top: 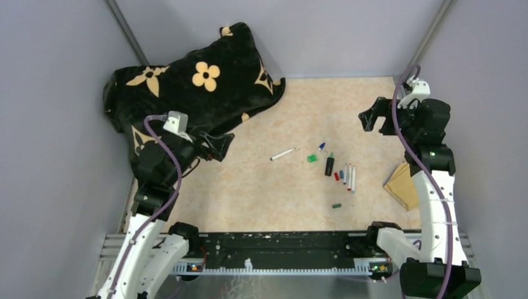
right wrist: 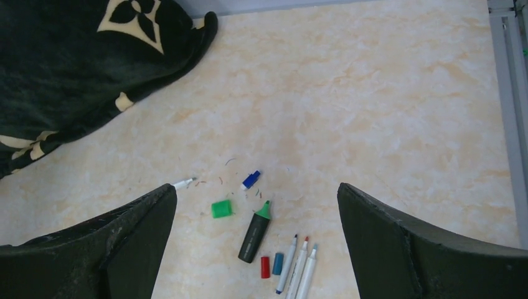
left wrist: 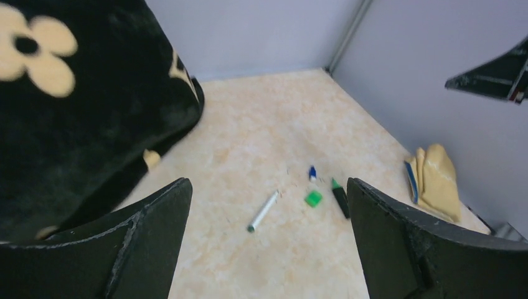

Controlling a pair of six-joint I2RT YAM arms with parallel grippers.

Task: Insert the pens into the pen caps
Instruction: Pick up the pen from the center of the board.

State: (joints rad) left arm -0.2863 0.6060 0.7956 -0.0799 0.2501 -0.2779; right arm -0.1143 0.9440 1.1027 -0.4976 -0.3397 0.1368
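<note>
A lone white pen (top: 283, 154) lies mid-table, also in the left wrist view (left wrist: 263, 212). Right of it are a green cap (top: 311, 158) (right wrist: 221, 208), a blue cap (top: 322, 147) (right wrist: 250, 179) and a thick black marker with a green tip (top: 329, 165) (right wrist: 254, 232). A red cap (right wrist: 265, 266), a teal-blue cap (right wrist: 278, 263) and three white pens (right wrist: 297, 268) lie beside it. A dark teal cap (top: 336, 205) lies nearer the front. My left gripper (top: 218, 144) (left wrist: 268, 184) and right gripper (top: 373, 115) (right wrist: 256, 187) are open, empty and raised, well apart from the pens.
A black blanket with tan flower prints (top: 187, 93) covers the back left of the table, under and behind my left arm. A folded tan cloth lies at the right edge by my right arm. Grey walls close in the back and sides.
</note>
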